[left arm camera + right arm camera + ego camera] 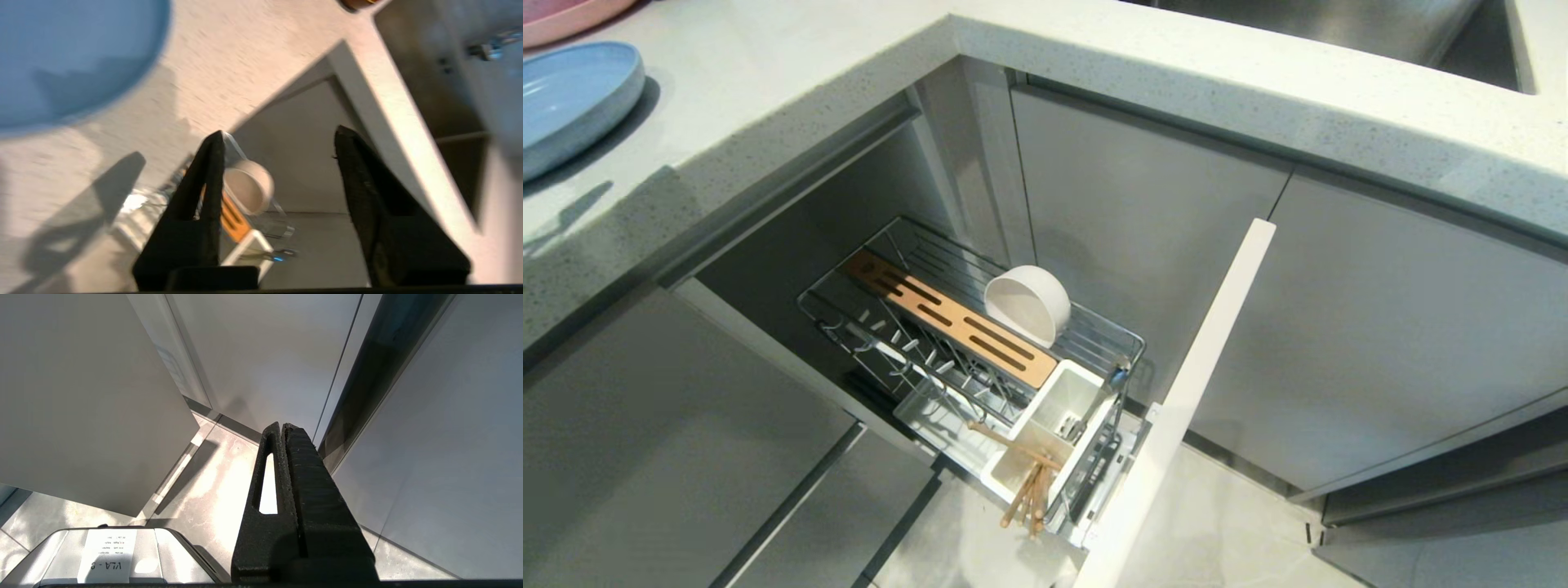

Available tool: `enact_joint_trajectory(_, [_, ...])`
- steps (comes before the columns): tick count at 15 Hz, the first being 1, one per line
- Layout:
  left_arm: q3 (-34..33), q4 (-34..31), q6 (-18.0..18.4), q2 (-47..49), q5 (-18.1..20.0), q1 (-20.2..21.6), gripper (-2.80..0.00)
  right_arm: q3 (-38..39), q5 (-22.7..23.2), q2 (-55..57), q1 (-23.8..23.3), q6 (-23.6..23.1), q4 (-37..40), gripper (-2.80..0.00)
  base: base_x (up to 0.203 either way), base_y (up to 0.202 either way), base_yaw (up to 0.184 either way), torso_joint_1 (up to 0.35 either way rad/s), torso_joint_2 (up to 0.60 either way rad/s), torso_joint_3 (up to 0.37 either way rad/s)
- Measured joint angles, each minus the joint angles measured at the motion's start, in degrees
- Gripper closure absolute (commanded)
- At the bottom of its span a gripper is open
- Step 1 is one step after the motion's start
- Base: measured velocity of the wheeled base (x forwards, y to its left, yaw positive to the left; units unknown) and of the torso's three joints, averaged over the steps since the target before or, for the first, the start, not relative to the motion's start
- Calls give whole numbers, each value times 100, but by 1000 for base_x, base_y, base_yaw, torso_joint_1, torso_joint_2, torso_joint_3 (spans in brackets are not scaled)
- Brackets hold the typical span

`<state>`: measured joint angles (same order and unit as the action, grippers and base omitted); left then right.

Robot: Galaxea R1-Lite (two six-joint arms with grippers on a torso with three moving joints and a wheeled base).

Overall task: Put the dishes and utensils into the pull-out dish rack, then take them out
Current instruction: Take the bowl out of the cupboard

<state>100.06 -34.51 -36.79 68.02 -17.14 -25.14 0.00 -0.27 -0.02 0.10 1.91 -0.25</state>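
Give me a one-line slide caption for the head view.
Pull-out dish rack open under the counter, off-white bowl on edge, wooden chopsticks in the white caddy, blue plate on the countertop.

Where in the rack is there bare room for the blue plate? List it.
Free: the peg rows between the wooden strip and the rack's left rim. Crowded: the bowl fills the wires right of the strip, and chopsticks and spoons fill the caddy.
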Motion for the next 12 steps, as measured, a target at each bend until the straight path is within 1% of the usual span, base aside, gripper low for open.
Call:
enact_joint_trajectory(3, [-235,174,-601,103,26,-604,0,0,0,0,0,1,-1,0,0,0,0,0,0,0])
enact_joint_trajectory(5, [-455,269,-839,312,6,-994,0,0,0,0,1,1,-4,0,0,0,0,0,0,0])
enact_joint_trajectory(7, [-690,528,-1065,584,-59,-1227,0,0,0,0,0,1,-4,0,0,0,0,0,0,0])
enact_joint_trajectory(10, [-913,613,-1457,975,-78,-1597,0,0,0,0,0,1,-1,0,0,0,0,0,0,0])
enact_joint_trajectory(12, [-1081,746,-1535,1199,-88,-1728,0,0,0,0,0,1,-1,0,0,0,0,0,0,0])
